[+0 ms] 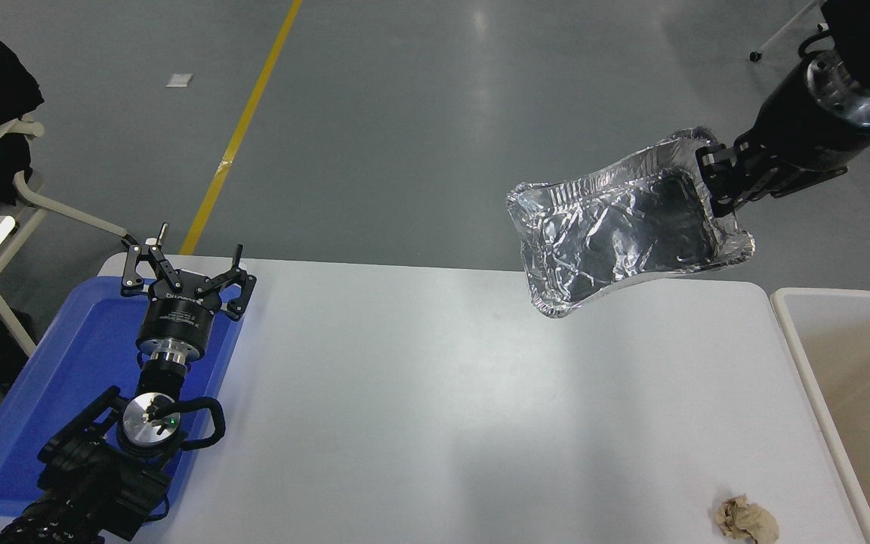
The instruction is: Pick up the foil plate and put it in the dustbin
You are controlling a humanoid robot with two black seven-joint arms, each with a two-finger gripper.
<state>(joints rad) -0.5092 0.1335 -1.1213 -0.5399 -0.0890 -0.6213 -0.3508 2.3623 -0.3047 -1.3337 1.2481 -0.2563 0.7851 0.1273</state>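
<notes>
The foil plate (620, 234) is held up in the air at the upper right of the frame, clear of the counter (435, 400), pinched at its right rim by the right end effector (716, 185). The dustbin (797, 355) is seen at the lower right. The left end effector (187, 266) is parked wide apart over the blue tray (80, 355).

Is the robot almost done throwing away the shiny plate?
About halfway. Done: the right gripper has clamped the foil plate by its rim, and the plate is up off the white table. In hand: the plate hangs in the air, up and left of the dustbin. Left: carry it over the bin and let go. The left gripper sits parked over the blue tray.
</notes>
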